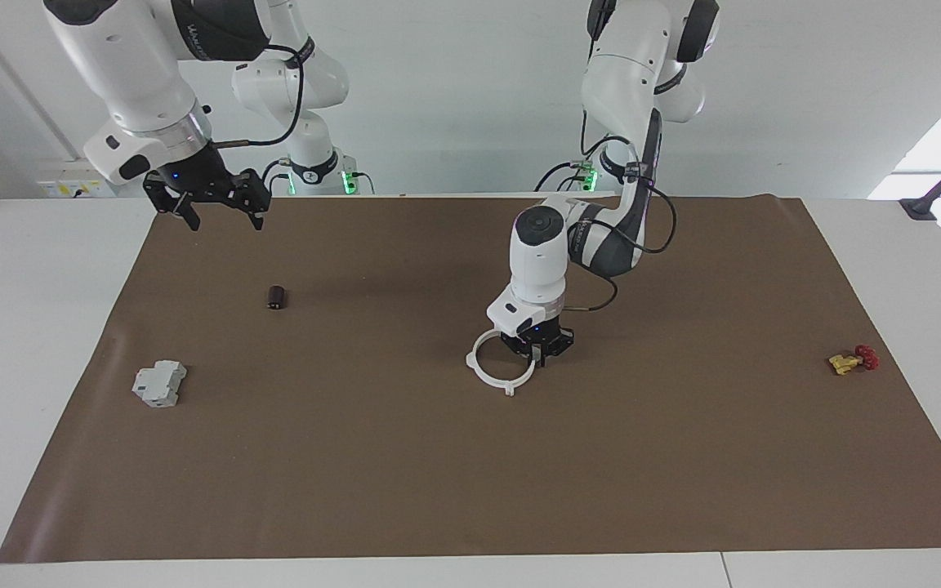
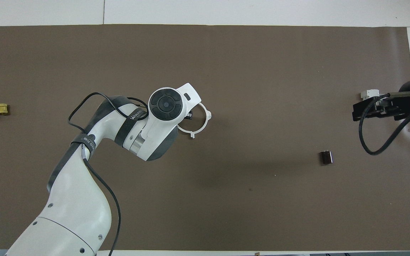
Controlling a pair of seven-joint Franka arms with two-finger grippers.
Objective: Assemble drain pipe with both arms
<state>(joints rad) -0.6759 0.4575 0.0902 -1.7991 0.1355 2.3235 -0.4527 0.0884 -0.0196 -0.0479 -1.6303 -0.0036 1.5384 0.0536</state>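
The drain pipe (image 1: 493, 372) is a white ring with small tabs, lying near the middle of the brown mat. It also shows in the overhead view (image 2: 200, 127), partly under the left hand. My left gripper (image 1: 537, 354) is down at the ring's rim on the side toward the left arm's end, its fingers shut on the rim. In the overhead view the left hand (image 2: 166, 104) hides its fingers. My right gripper (image 1: 219, 214) is open and empty, raised above the mat at the right arm's end, and it also shows in the overhead view (image 2: 375, 108).
A grey boxy block (image 1: 159, 383) lies at the right arm's end, partly hidden under the right gripper in the overhead view (image 2: 368, 94). A small dark cylinder (image 1: 276, 297) lies nearer the robots than the block. A yellow-and-red valve (image 1: 853, 360) lies at the left arm's end.
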